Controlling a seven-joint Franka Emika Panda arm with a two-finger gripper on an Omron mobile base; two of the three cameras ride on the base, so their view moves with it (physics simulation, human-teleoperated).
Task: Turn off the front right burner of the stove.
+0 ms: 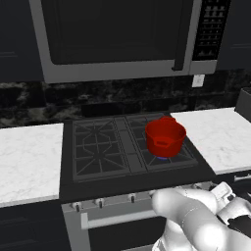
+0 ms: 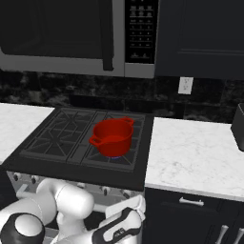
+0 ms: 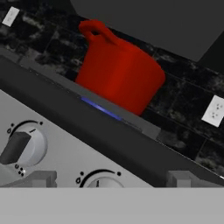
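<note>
Here the front right burner (image 1: 169, 156) of the stove (image 1: 98, 147) burns blue under a red pot (image 1: 165, 137) whose inside is hidden, up beyond the gripper, which hangs low by the steel front, facing two knobs (image 3: 19, 145), its jaw gap impossible to tell.
</note>
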